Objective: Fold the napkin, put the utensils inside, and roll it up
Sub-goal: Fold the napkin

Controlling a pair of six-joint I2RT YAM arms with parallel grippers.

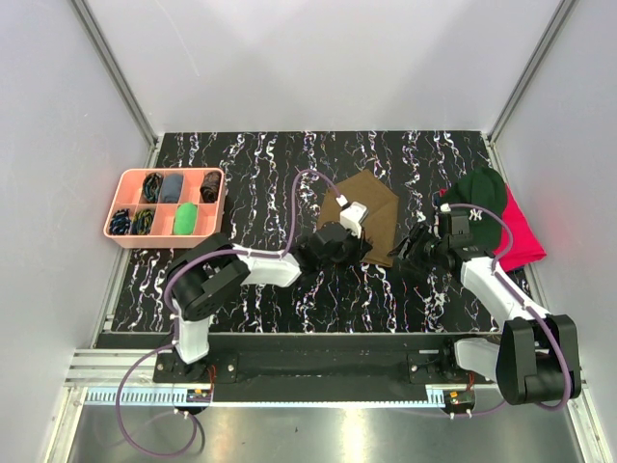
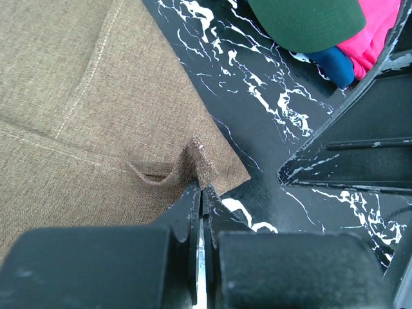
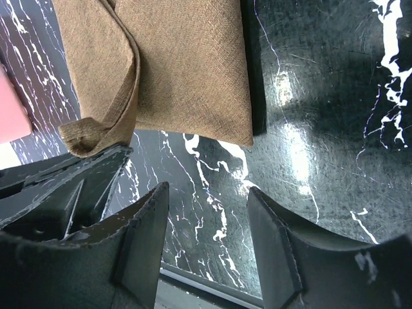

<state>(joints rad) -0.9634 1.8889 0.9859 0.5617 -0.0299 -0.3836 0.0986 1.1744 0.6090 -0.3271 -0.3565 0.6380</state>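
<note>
The napkin (image 1: pixel 376 198) lies partly folded mid-surface. Its near edge, close to a corner, is puckered up between the pressed-together tips of the left pincer (image 2: pixel 201 188). The right pincer (image 3: pixel 206 215) hovers spread over bare surface (image 1: pixel 251 154), just beside the napkin's edge. A green cap (image 1: pixel 482 188) resting on a red cloth (image 1: pixel 521 241) crowds the right side, and a pink tray (image 1: pixel 159 241) sits far left. Pale walls enclose the black, white-veined marble.
</note>
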